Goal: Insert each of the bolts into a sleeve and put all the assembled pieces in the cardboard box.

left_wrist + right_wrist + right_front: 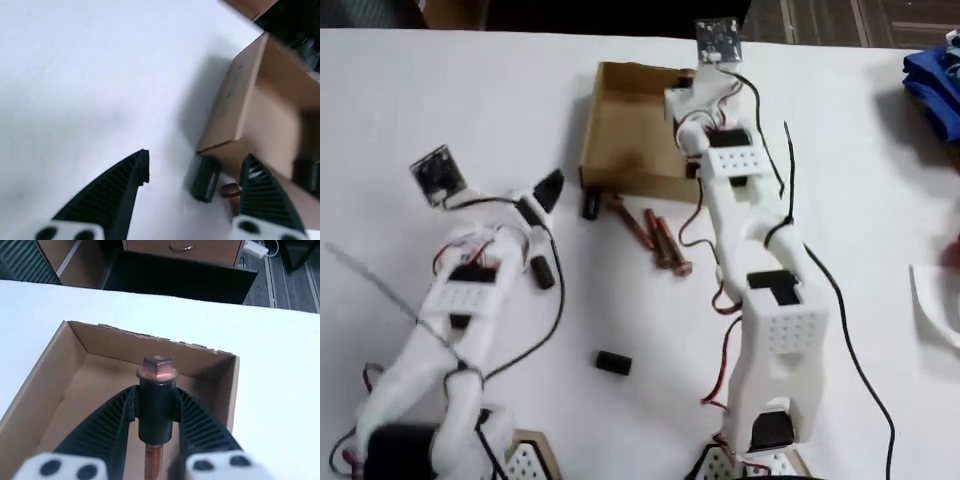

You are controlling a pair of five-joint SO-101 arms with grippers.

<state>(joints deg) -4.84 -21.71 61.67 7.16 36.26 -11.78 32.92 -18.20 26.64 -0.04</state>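
Note:
My right gripper is shut on a black sleeve with a copper bolt through it, held upright over the cardboard box. In the high view that gripper hangs over the box's right side. My left gripper is open above the table just short of the box's corner, where a black sleeve and a bolt end lie between its fingers. Three loose copper bolts lie in front of the box, with sleeves nearby. The left gripper sits left of them.
A blue cloth lies at the far right and a white curved object at the right edge. A thin blurred cable end sticks out from the left arm. Black and red cables trail along both arms.

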